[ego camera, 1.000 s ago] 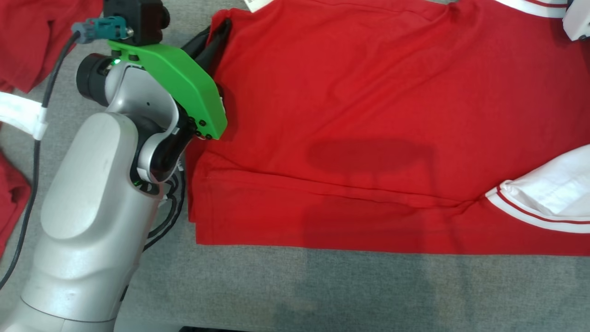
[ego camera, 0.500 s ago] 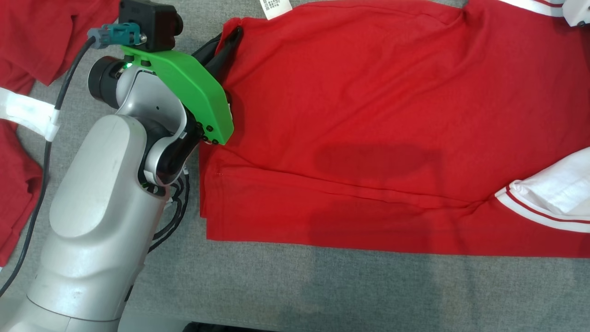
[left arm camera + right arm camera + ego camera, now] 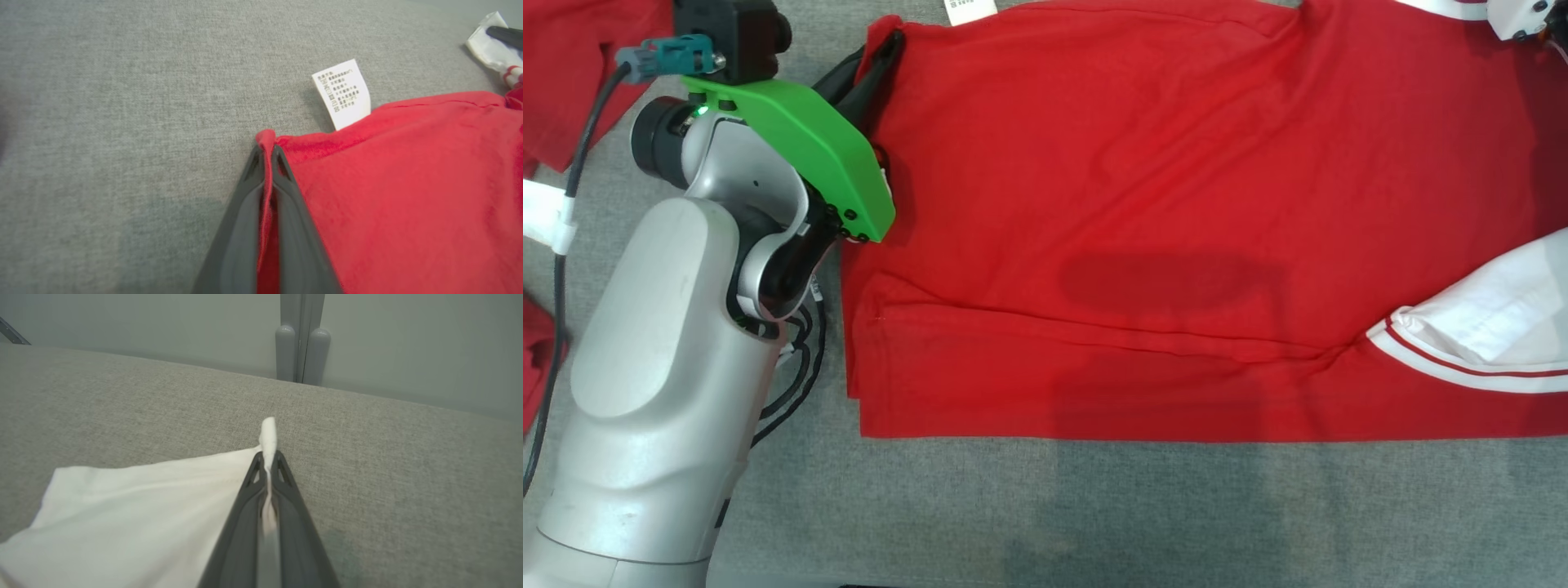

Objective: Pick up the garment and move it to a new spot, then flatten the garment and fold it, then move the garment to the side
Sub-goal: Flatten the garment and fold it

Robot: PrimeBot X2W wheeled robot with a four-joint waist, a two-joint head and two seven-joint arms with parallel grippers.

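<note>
The garment point(image 3: 1176, 204) is a red shirt with white sleeves, lying spread on the grey table. My left gripper point(image 3: 884, 47) is at its far left corner. In the left wrist view the left gripper point(image 3: 267, 152) is shut on that red corner point(image 3: 265, 136), which sticks out between the tips. My right gripper point(image 3: 268, 457) is shut on the edge of a white sleeve point(image 3: 143, 506), a tuft of it poking past the fingertips. A bit of the right arm point(image 3: 1515, 20) shows at the garment's far right corner. The other white sleeve point(image 3: 1494, 327) lies folded at the near right.
A white care label point(image 3: 970, 8) sticks out from the garment's far edge. More red clothing point(image 3: 572, 65) lies at the left behind my left arm and its cable. Bare grey table point(image 3: 1094, 506) runs along the near side. Grey posts point(image 3: 302, 351) stand past the table's far edge.
The whole head view has shifted sideways, so the camera moved. My left gripper keeps its hold on the red corner. My right gripper has shut on the white sleeve.
</note>
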